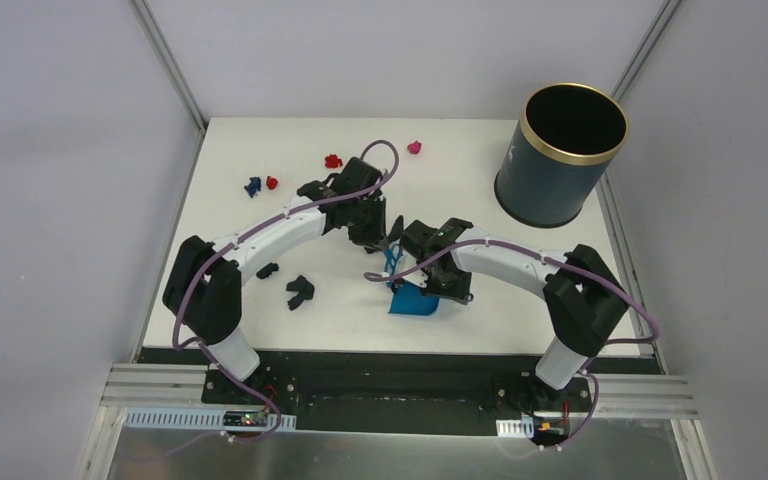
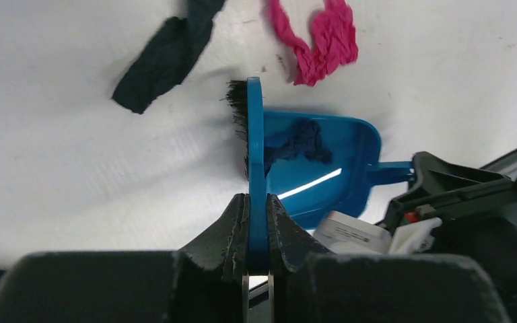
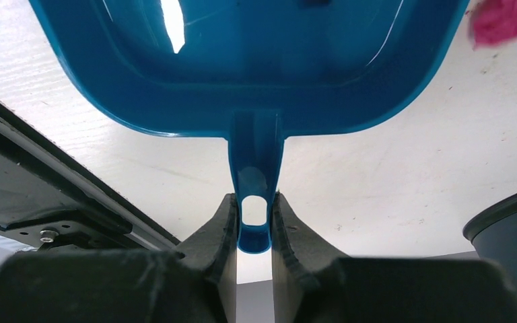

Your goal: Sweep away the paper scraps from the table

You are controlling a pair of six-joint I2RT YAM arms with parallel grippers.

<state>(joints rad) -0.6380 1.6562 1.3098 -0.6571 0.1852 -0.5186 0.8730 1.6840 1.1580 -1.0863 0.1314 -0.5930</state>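
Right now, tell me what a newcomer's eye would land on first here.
The bright blue dustpan near the front middle of the table stands out, its handle pinched by the right hand, while the left hand holds a blue brush at its mouth, a dark scrap inside. Next come the tall dark bin with a gold rim at the far right corner, and red, pink and blue paper scraps scattered along the far side.

On table [image 1: 530,310]: dustpan [image 1: 412,301] mid-front; bin [image 1: 558,155] back-R; paper scraps [image 1: 333,160] L/back, one in dustpan.
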